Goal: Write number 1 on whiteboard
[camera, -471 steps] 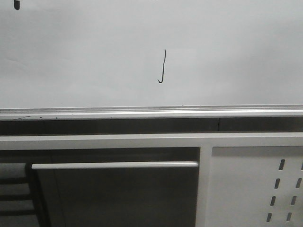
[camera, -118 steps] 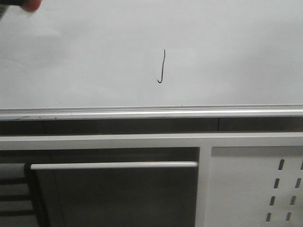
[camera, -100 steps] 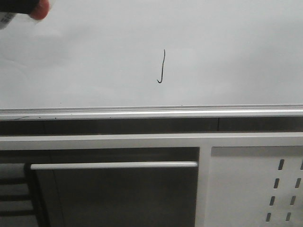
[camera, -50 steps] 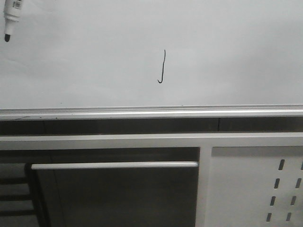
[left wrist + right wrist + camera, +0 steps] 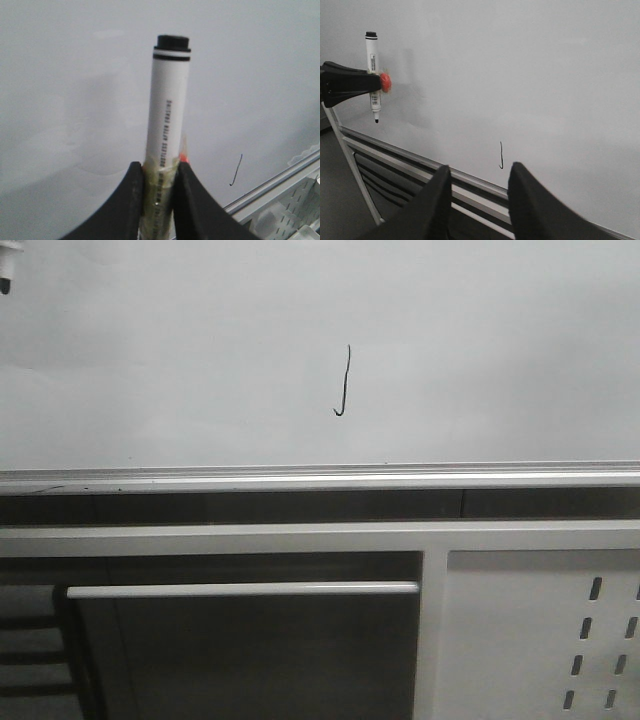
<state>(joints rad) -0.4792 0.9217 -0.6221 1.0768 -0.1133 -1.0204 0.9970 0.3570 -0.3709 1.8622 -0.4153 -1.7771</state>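
Note:
The whiteboard (image 5: pixel 480 350) fills the upper front view, with its silver rail (image 5: pixel 320 478) below. The number 1 (image 5: pixel 343 382), a thin black stroke with a small hook at the bottom, is drawn near its middle; it also shows in the left wrist view (image 5: pixel 236 170) and the right wrist view (image 5: pixel 501 155). My left gripper (image 5: pixel 158 170) is shut on a white marker (image 5: pixel 168 112) with a black end. In the right wrist view the marker (image 5: pixel 373 70) is held off the board, far left of the stroke. Only its tip (image 5: pixel 5 280) shows in the front view. My right gripper (image 5: pixel 480 172) is open and empty.
Below the rail runs a white frame bar (image 5: pixel 250 538) with a dark opening and a white perforated metal panel (image 5: pixel 540 640) at the lower right. A thin white post (image 5: pixel 350 165) stands at the board's left end in the right wrist view.
The marker at the front view's top left corner has moved up, so only its tip still shows. The stroke on the board is unchanged.

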